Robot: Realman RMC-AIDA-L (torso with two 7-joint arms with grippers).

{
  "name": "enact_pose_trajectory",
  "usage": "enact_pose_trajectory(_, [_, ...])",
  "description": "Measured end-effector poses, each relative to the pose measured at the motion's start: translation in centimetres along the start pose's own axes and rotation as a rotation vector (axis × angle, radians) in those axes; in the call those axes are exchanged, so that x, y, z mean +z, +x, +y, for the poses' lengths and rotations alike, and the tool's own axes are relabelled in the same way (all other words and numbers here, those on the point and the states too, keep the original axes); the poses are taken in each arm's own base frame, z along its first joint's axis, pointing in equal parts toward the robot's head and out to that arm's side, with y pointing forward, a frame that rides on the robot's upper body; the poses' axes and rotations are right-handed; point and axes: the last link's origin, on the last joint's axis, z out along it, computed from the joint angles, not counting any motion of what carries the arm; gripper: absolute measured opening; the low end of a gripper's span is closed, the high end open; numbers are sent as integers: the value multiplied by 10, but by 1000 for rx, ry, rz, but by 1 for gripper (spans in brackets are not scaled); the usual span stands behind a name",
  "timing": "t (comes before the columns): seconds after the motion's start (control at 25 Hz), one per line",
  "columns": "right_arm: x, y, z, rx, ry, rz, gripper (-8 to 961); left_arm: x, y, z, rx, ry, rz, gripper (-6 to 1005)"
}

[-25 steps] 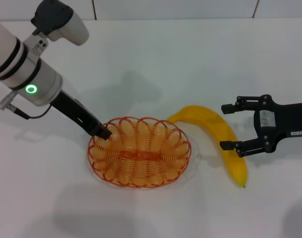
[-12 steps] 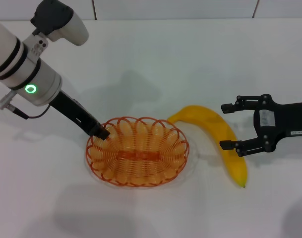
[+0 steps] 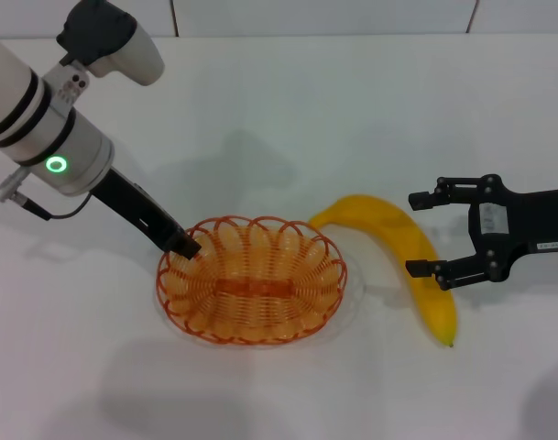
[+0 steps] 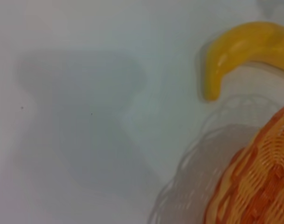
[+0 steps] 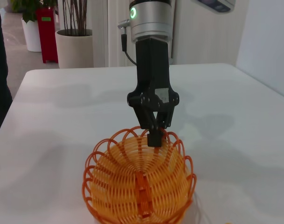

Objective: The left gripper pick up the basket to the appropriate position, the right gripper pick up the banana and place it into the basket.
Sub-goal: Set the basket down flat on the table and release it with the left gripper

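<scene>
The orange wire basket (image 3: pixel 251 280) hangs slightly above the white table, a shadow under it. My left gripper (image 3: pixel 185 245) is shut on its left rim; the right wrist view shows the left gripper (image 5: pixel 154 135) pinching the rim of the basket (image 5: pixel 139 184). The yellow banana (image 3: pixel 402 257) lies on the table just right of the basket; its stem end also shows in the left wrist view (image 4: pixel 235 49) beside the basket (image 4: pixel 258 182). My right gripper (image 3: pixel 432 234) is open, its fingers above the banana, one over it and one beyond it, not closed on it.
The white table (image 3: pixel 288 110) extends all around. A wall line runs along its far edge. In the right wrist view, potted plants (image 5: pixel 76 44) and a red object (image 5: pixel 47 37) stand beyond the table.
The left gripper has carried the basket a little to the left, away from the banana. The right gripper and banana have not moved.
</scene>
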Motion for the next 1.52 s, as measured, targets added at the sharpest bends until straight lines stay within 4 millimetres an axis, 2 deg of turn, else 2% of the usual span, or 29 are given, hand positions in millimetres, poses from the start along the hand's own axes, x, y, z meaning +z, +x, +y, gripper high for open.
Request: enact_pose_trajectory(1.52, [1,0,-1,2,2,1,773,0,6,-4,-4,34,26,301])
